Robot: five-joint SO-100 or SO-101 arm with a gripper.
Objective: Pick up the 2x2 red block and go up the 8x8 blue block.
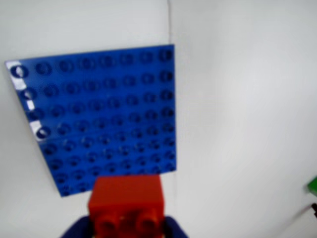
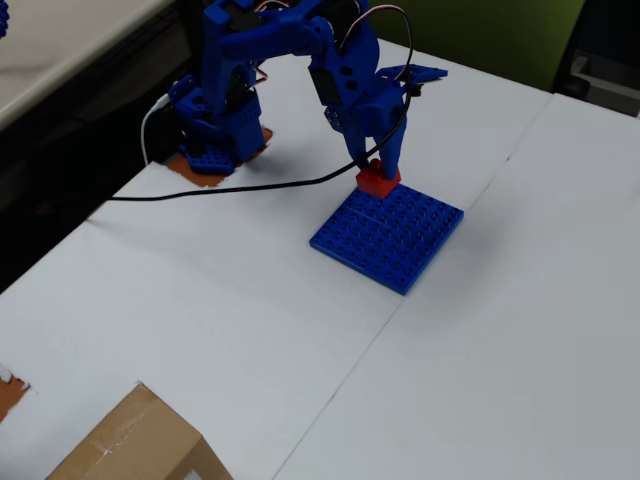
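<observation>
Red, small and made of bright plastic, the 2x2 red block (image 2: 378, 179) with studs on top is pinched between the two blue fingers of the gripper (image 2: 379, 172), whose jaws press against its opposite sides. In the wrist view the same brick (image 1: 127, 204) fills the lower middle of the picture, with a rounded blue fingertip (image 1: 78, 229) showing on its left and another on its right, both touching it.

Directly ahead of the jaws in the wrist view lies the 8x8 blue block (image 1: 99, 119), a thin, flat, square blue plastic baseplate covered with a grid of studs. The overhead view shows this baseplate (image 2: 390, 235) lying flat on the white table (image 2: 200, 320), with the held brick seen against the plate's edge nearest the arm's base. The brick does not touch the plate's studs but is held well above them.

Behind the jaws, the blue arm (image 2: 300, 50) arches up and back to its base, which stands on an orange-brown pad (image 2: 205, 172) near the table's far edge. A black cable (image 2: 240, 190) runs along the table from that side toward the gripper. Well apart from the jaws, at the lower edge of the overhead view, sits the corner of a brown cardboard box (image 2: 135, 445). A seam line crosses the white surface beside the baseplate.
</observation>
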